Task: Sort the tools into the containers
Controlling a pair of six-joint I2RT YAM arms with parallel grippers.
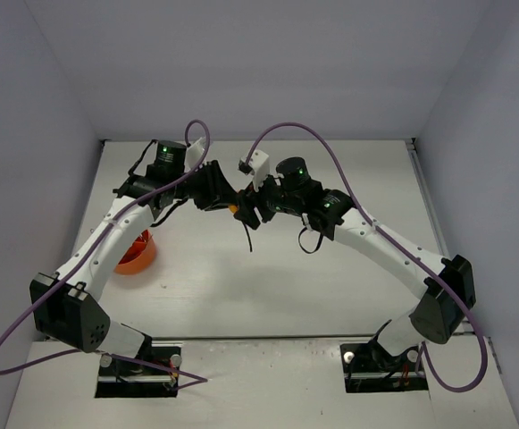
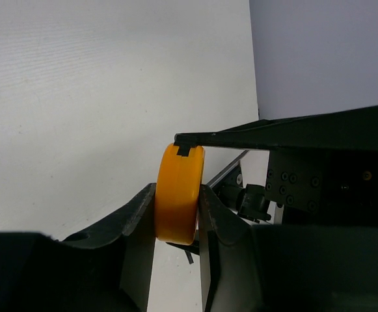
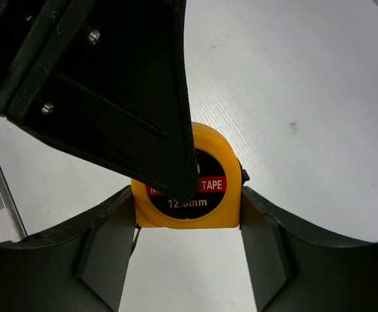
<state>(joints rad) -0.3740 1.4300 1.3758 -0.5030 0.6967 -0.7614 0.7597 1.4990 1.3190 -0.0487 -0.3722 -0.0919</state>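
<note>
1. My left gripper (image 2: 175,198) clamps the tape measure (image 2: 179,185) by its faces; my right gripper (image 3: 187,200) is letting go of its rim.
2. Held airborne, well right of the tub (image 1: 137,256).
3. Risk: a mistimed release twists it loose, and it drops outside the tub.

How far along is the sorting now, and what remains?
Done: unclear, since the left arm hides most of the orange tub. In hand: the yellow tape measure, clamped in mid-air by the left end effector as the right end effector lets go. Left: it must still reach the tub.
</note>
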